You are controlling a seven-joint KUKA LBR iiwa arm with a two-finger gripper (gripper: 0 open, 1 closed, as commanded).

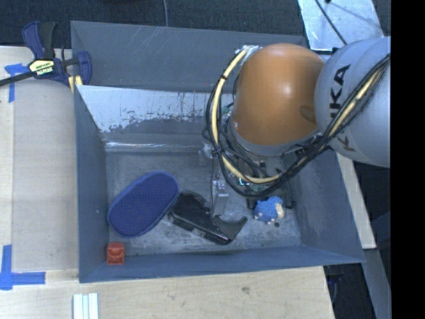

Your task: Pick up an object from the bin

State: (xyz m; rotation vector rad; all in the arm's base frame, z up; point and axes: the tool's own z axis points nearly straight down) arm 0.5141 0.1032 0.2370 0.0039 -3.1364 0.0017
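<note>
My gripper hangs below the arm's orange dome, low over the middle of the bin floor. Its tip is right above the right end of a black, angular tool-like thing that lies flat near the front wall. A flat blue oval pad lies just left of the black thing, touching its left end. A small blue toy with a pale yellow bit sits on the floor just right of the gripper.
A small red block rests in the front left corner of the bin. The arm and its looped cables cover the bin's right half and back right corner.
</note>
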